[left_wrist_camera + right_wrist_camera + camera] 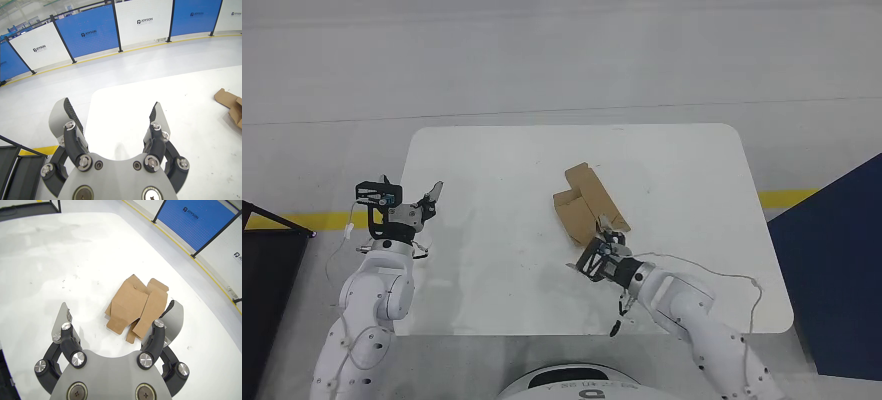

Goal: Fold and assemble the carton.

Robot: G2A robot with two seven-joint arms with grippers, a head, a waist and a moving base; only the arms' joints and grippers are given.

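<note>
One carton (587,205) lies on the white tabletop (492,170), right of centre in the top view. It is a single piece of brown cardboard, mostly flat, with its end flaps loose and unfolded.

There are two grippers, and neither has hold of anything. The right gripper (602,252) sits just below the carton's lower end in the top view. In the right wrist view its jaws are spread wide around that end of the carton (132,306). One finger (176,313) is just beside the cardboard's edge, though whether it touches cannot be told, and the other is well apart from the carton.

The left gripper (111,102) hangs over the left edge of the tabletop, well apart from the carton (231,106), its jaws likewise wide open.
</note>
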